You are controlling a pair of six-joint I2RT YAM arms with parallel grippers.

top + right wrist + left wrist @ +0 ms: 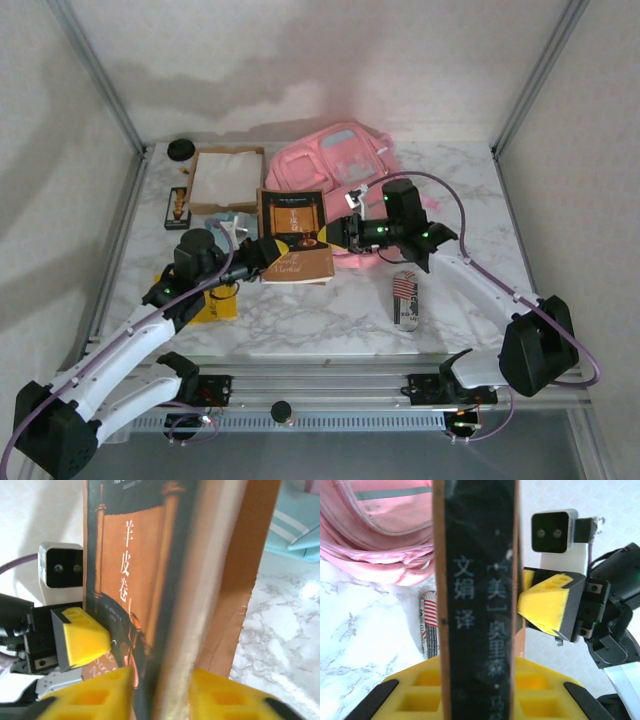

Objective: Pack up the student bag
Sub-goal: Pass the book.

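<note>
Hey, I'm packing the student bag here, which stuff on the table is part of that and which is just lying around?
Job: student bag; book between left pincer and right pincer.
Lying about, for now: cardboard box; striped case; black round object; light-blue pouch.

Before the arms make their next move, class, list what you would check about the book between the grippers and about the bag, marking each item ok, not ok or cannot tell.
1. The left gripper closed on the book: ok, its fingers press both sides.
2. The right gripper free of the book: cannot tell, its fingers sit close on either side.
3. The book lifted off the table: cannot tell.
4. The bag open for the book: cannot tell, no opening shows.
5. The right arm clear of the bag: not ok, it hangs over the bag's near edge.
6. The striped pouch packed: not ok, it lies on the table.
</note>
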